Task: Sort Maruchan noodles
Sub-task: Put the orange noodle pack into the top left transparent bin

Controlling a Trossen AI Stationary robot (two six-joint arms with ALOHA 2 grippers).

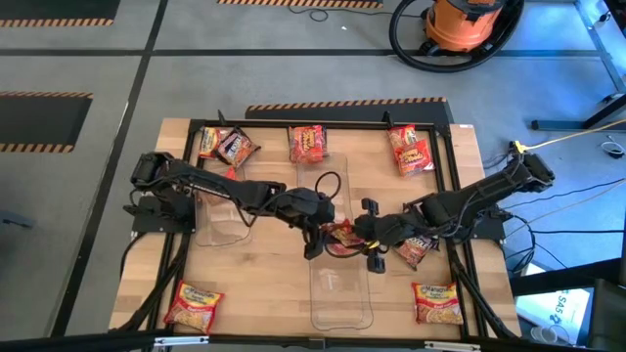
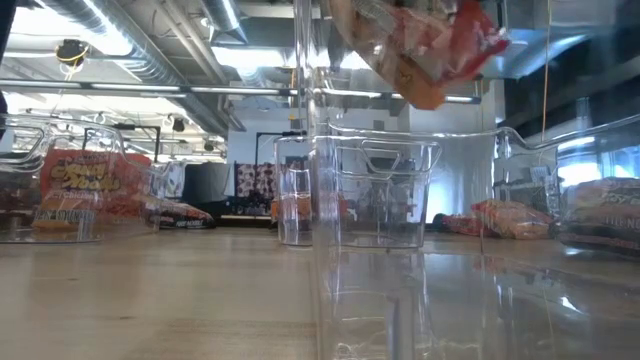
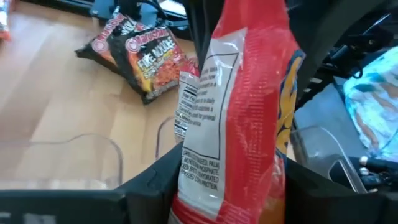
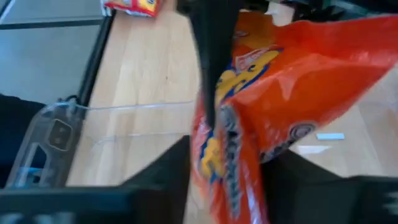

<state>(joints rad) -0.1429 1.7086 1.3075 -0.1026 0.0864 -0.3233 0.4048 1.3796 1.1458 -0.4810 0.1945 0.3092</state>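
My two grippers meet over the far end of the middle clear bin (image 1: 342,303), with one orange-red Maruchan packet (image 1: 341,236) hanging between them, above the bin's rim and clear of the table.

My left gripper (image 1: 321,227) comes in from the bin's left. Its fingers (image 3: 152,186) stand about half apart and press the packet's lower edge from both sides, so I take it to be holding. My right gripper (image 1: 370,240) comes in from the bin's right with the same packet between its fingers. I cannot tell whether those pads are actually pinching the film or only flanking it.

I judge the packet to be very light. It is a stiff brittle noodle block inside loose, crinkly, glossy film. The film is slick and will slide under a weak pinch, while a hard squeeze across the middle could crack the block. The better hold is across the flat faces near one short end, catching the block's edge and not just the empty sealed flap, which would let the packet swing and twist. It hangs tilted now, so I expect it to rotate when only one gripper carries it.

The other packets lie well apart from the bin, three groups beyond its far end, one at each near corner of the table, and a dark packet (image 1: 416,249) just right of the bin.
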